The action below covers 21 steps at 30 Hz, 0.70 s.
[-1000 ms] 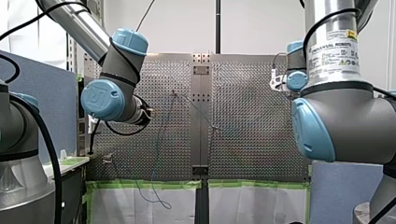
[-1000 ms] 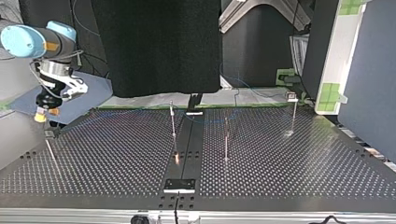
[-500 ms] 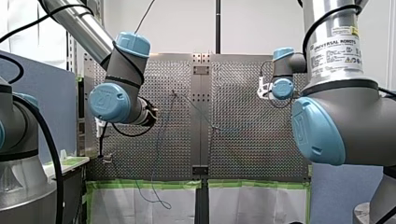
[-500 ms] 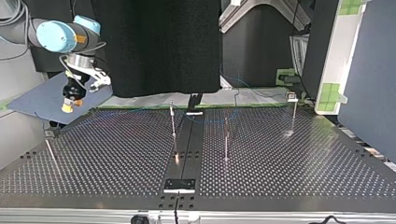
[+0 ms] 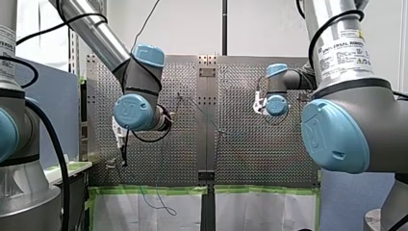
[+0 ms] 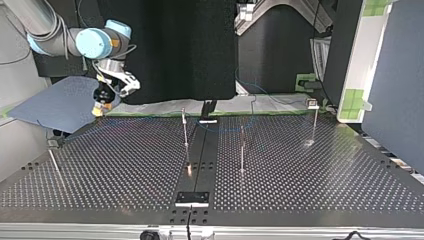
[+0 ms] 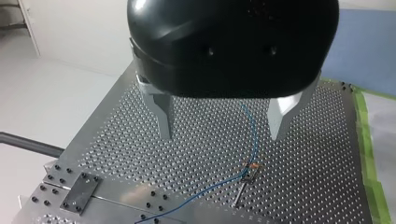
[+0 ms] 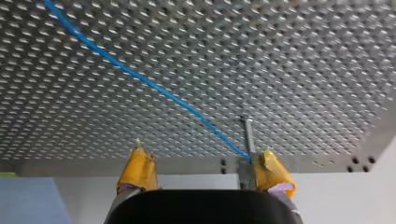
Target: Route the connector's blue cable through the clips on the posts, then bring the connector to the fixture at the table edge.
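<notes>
My left gripper [image 7: 220,136] hangs wide open over the perforated table [image 7: 327,154], its metal fingers [image 7: 164,116] empty; the blue cable [image 7: 255,135] runs beneath them to the clip on a post [image 7: 243,189]. My right gripper [image 8: 202,151], upper left in the top view, spreads its yellow pads [image 8: 138,168] wide and empty, the cable crossing ahead of them
</notes>
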{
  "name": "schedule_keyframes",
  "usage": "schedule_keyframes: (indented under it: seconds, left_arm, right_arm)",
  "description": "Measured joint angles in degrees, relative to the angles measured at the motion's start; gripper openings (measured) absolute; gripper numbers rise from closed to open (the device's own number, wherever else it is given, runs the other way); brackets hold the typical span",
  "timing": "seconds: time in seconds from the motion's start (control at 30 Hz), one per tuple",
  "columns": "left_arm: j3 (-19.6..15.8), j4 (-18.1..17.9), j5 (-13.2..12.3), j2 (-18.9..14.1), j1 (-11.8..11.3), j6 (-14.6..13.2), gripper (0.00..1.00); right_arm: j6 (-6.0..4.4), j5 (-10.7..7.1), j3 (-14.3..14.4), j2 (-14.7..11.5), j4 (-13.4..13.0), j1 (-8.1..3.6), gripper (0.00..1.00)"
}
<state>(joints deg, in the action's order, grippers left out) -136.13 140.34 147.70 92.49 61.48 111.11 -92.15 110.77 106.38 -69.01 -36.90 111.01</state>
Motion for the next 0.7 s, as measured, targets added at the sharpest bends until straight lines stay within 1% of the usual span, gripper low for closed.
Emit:
schedule_keyframes:
  seconds: [0.03, 0.07, 0.13, 0.17, 0.23, 0.3, 0.37, 0.47, 0.6, 0.7]
  left_arm:
    - [-0.46, -0.53, -0.51, 0.00, -0.52, 0.09, 1.00]
    - [-0.86, -0.93, -0.93, 0.00, -0.95, 0.18, 1.00]
    - [-1.84, -1.96, -1.97, 0.00, -1.97, 0.38, 1.00]
    - [-2.25, -2.40, -2.39, 0.01, -2.39, 0.40, 1.00]
    - [-3.37, -3.49, -3.52, 0.01, -3.52, 0.28, 1.00]
    - [-4.34, -4.48, -4.48, 0.02, -4.49, -0.14, 1.00]
    - [-5.50, -5.66, -5.65, 0.05, -5.66, -0.67, 1.00]
    - [-7.01, -7.40, -7.40, 0.07, -7.41, -1.13, 1.00]
    - [-7.68, -9.70, -9.70, 0.07, -9.70, -1.36, 1.00]
    - [-7.80, -11.30, -11.30, 0.08, -11.30, -1.40, 1.00]
  right_arm:
    - [-0.03, 0.14, 0.00, 0.14, 0.01, 0.14, 1.00]
    - [-0.19, 1.00, 0.01, 1.01, 0.03, 1.01, 1.00]
    - [-0.26, 1.72, 0.01, 1.71, 0.02, 1.71, 1.00]
    - [-0.30, 2.41, 0.01, 2.42, -0.01, 2.42, 1.00]
    - [-0.31, 3.26, 0.00, 3.27, -0.09, 3.26, 1.00]
    - [-0.32, 4.00, 0.00, 4.18, -0.19, 4.35, 1.00]
    - [-0.33, 3.90, 0.00, 4.68, -0.20, 5.46, 1.00]
    - [-0.33, 3.10, 0.01, 4.96, -0.09, 6.97, 1.00]
    - [-0.35, 2.62, 0.02, 5.04, 0.06, 8.88, 1.00]
    - [-0.39, 2.49, 0.02, 5.04, 0.05, 10.55, 1.00]
